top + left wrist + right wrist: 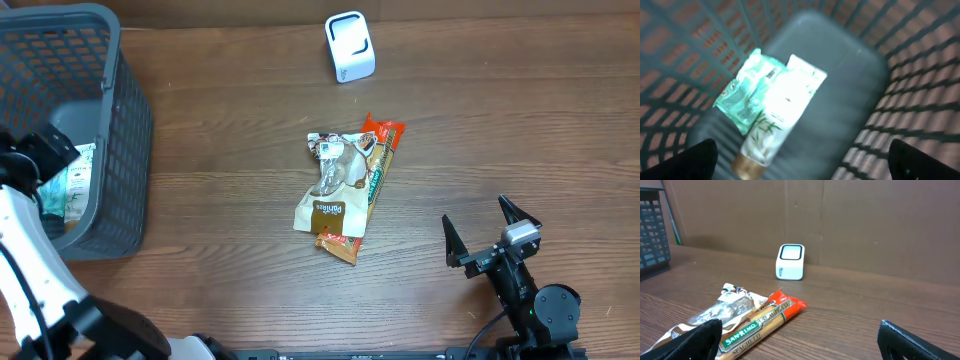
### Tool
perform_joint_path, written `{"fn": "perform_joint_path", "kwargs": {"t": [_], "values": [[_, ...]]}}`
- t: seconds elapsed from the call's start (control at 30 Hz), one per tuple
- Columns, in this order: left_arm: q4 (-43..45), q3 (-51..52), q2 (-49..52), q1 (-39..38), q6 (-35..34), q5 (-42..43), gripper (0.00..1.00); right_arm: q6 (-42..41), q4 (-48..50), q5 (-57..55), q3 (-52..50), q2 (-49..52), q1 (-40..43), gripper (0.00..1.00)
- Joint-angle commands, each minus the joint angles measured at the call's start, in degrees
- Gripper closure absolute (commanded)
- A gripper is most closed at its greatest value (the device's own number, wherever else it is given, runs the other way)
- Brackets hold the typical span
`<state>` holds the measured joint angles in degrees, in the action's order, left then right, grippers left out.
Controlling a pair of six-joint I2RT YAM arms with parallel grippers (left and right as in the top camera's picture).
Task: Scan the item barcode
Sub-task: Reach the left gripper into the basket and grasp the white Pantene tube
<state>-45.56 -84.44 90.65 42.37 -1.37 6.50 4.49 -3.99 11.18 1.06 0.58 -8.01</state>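
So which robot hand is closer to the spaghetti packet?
The right one. The right gripper is open above the table, just off to the right of the spaghetti packet. The left gripper is far off on the other side, open over the grey basket.

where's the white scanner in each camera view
Overhead: the white scanner sits top centre, beyond the spaghetti packet.
Left wrist: not in it; this view looks down into the grey basket.
Right wrist: the scanner stands mid-frame, behind the spaghetti packet.
Shared landmark: the grey basket, far left in overhead and at the left edge in right wrist.
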Motion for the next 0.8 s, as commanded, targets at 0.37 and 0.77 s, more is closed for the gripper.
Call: {"fn": "perform_joint_path", "kwargs": {"t": [0.37, 0.77], "values": [[3.0, 4.9, 16.6, -0.4, 17.7, 0.6, 0.07, -0.2, 0.3, 0.0, -0.6, -0.4, -0.4, 0.0], [1.4, 4.9, 25.1, -0.4, 15.0, -5.1, 0.04, -0.2, 0.3, 0.0, -0.6, -0.4, -0.4, 0.0]]}}
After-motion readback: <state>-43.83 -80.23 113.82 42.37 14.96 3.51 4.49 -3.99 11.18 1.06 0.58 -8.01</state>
